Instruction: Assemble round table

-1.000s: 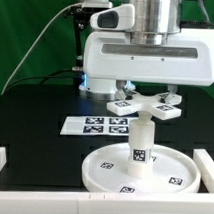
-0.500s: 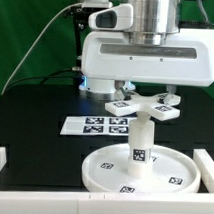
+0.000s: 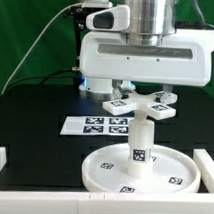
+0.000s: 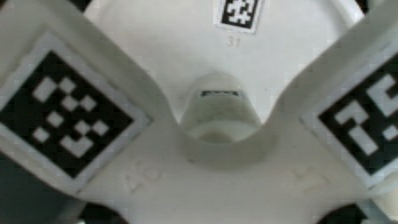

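The large rimmed round disc (image 3: pixel 103 173) lies flat at the table's front. The short cylindrical leg (image 3: pixel 140 146) stands upright at its centre. The cross-shaped base (image 3: pixel 145 106) is held level just above the leg, its tagged arms spread out. My gripper (image 3: pixel 144 96) comes straight down over the base, with one finger on each side of its middle, and appears shut on it. In the wrist view the base (image 4: pixel 199 160) fills the frame with two tagged arms, and the leg's top shows beyond its edge. My fingertips are hidden there.
The marker board (image 3: pixel 94 125) lies on the black table behind the disc, toward the exterior view's left. White raised borders run along the table's front (image 3: pixel 22 204) and the exterior view's right (image 3: pixel 205 163). A cable hangs at the back left.
The gripper and the cross-shaped base have shifted very slightly to the exterior view's left over the leg. The disc and the leg have not moved.
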